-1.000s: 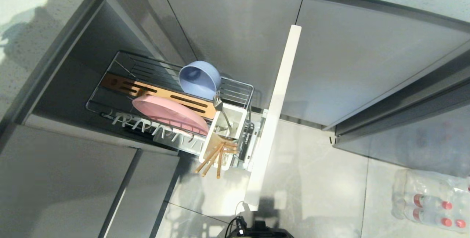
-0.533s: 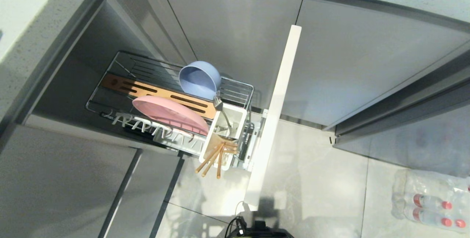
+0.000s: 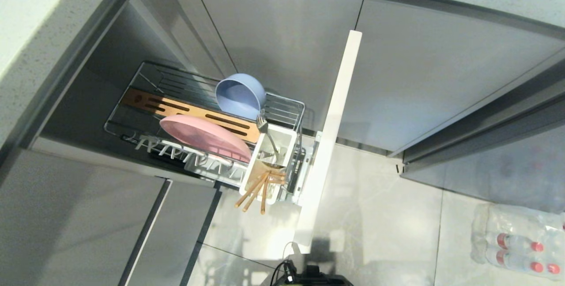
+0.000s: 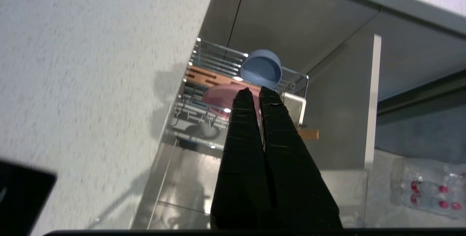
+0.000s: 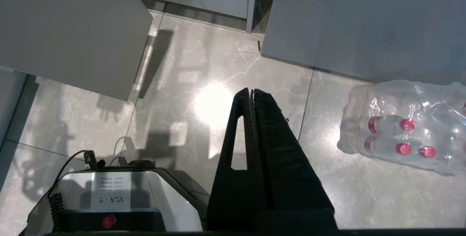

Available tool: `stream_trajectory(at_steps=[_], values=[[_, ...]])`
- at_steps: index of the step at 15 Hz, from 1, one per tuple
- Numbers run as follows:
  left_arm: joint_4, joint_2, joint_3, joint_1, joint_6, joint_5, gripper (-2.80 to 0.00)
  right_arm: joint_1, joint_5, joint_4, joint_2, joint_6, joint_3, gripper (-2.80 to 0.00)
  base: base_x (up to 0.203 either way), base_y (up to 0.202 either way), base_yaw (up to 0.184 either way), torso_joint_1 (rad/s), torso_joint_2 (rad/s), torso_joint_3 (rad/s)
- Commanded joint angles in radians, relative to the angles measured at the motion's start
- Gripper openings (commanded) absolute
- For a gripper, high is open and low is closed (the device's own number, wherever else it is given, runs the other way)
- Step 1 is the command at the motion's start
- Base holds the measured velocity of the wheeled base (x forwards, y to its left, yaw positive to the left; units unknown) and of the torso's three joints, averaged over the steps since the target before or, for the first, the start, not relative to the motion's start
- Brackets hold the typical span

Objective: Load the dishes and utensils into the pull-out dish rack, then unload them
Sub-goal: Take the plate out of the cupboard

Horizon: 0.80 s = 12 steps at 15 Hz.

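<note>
The pull-out dish rack [image 3: 289, 100] stands drawn out of the cabinet, its pale front panel [image 3: 331, 140] edge-on. In it a periwinkle bowl [image 3: 240, 95] lies tilted at the back, and a pink plate [image 3: 205, 137] leans on the white prongs. A fork [image 3: 266, 132] and wooden chopsticks [image 3: 256, 192] stick out of the white utensil cup [image 3: 270, 162]. My left gripper [image 4: 259, 91] is shut and empty, high above the rack [image 4: 218, 59] beside the countertop, pointing down at the plate [image 4: 218, 95] and bowl [image 4: 261, 69]. My right gripper [image 5: 251, 91] hangs shut over the floor. Neither arm shows in the head view.
A speckled countertop [image 3: 39, 25] overhangs the rack on the left. Grey cabinet doors [image 3: 287, 34] stand behind it. A shrink-wrapped pack of bottles [image 3: 516, 242] lies on the tiled floor at the right. My own base [image 5: 113, 199] is below the right gripper.
A shadow on the countertop at the head view's upper left has slid off and gone. The rack and its contents have not moved.
</note>
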Motion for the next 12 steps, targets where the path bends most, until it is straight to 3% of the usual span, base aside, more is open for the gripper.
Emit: stream_trajectory(at_steps=[1,4,7,12], values=[[0.011,-0.168,0.090,0.015,0.003,-0.003,-2.80,-0.001,0.000,0.000,0.001,0.000,0.000,-2.80,0.000,0.000,0.000,0.000,0.00,0.000],[0.023,-0.317,0.272,0.021,0.021,0.008,-2.80,0.000,-0.001,0.000,0.001,0.000,0.000,-2.80,0.000,0.000,0.000,0.000,0.00,0.000],[0.003,-0.395,0.451,-0.007,0.092,0.105,-2.80,-0.001,0.000,0.000,0.001,0.001,0.000,-2.80,0.000,0.000,0.000,0.000,0.00,0.000],[-0.267,-0.534,0.896,-0.023,0.140,0.135,-2.80,0.000,0.000,0.000,0.001,0.000,0.000,-2.80,0.000,0.000,0.000,0.000,0.00,0.000]])
